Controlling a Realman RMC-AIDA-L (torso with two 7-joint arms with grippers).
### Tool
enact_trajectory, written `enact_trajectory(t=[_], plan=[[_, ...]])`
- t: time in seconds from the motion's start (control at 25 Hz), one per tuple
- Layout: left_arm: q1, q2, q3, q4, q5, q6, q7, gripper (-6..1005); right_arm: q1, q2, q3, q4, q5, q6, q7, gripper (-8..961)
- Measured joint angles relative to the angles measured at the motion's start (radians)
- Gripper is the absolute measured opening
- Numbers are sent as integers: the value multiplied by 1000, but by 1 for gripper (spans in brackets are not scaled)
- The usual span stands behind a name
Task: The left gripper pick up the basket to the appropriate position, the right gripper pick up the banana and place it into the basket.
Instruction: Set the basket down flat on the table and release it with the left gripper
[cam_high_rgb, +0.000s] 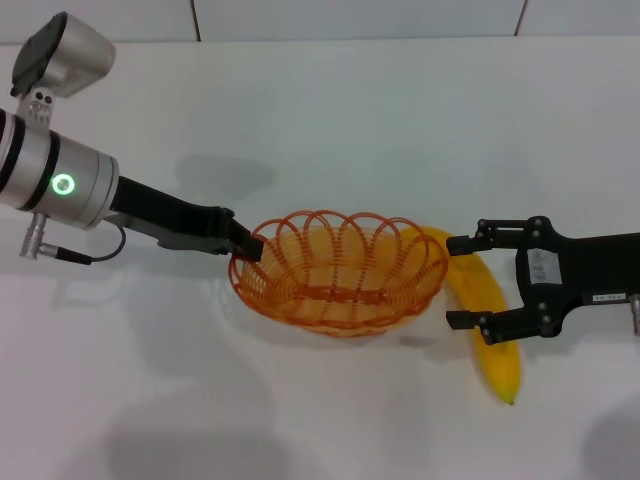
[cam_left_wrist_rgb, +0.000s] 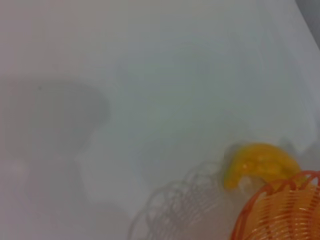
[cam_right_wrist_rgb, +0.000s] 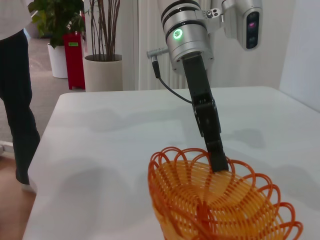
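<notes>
The orange-red wire basket (cam_high_rgb: 300, 295) sits mid-table. My left gripper (cam_high_rgb: 247, 246) is shut on its left rim. The yellow banana (cam_high_rgb: 492, 335) lies on the table just right of the basket, its far end hidden behind the rim. My right gripper (cam_high_rgb: 462, 282) is open, both fingers above the banana's upper half, not closed on it. The left wrist view shows the banana (cam_left_wrist_rgb: 260, 165) beyond the basket's rim (cam_left_wrist_rgb: 280, 200). The right wrist view shows the basket (cam_right_wrist_rgb: 210, 205) with the left gripper (cam_right_wrist_rgb: 218, 162) on its far rim; the banana is out of that view.
The white table (cam_high_rgb: 330, 130) stretches around the basket on all sides. In the right wrist view a person (cam_right_wrist_rgb: 17, 100) stands by the table's far corner, with potted plants (cam_right_wrist_rgb: 102, 65) and a red bin (cam_right_wrist_rgb: 74, 60) behind.
</notes>
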Motion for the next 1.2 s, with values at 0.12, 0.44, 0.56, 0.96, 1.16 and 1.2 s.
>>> enact_trajectory(t=[0.12,0.44,0.56,0.96,1.16,1.2], plan=[[0,0,0,0,0,-8,-4,71,0,0,0,0,0,0,0,819],[-2,-2,1,0,-1,-10,-7,71,0,2,0,0,0,0,0,819],[-2,-2,1,0,-6,-10,-7,75,0,2,0,0,0,0,0,818],[-15,-1,1,-33,-11,-5,0,295,0,2,0,0,0,0,0,818],[-18,-1,1,-38,-6,-2,8,335,0,2,0,0,0,0,0,818],[-18,-1,1,-38,-6,-2,9,346,0,2,0,0,0,0,0,817]])
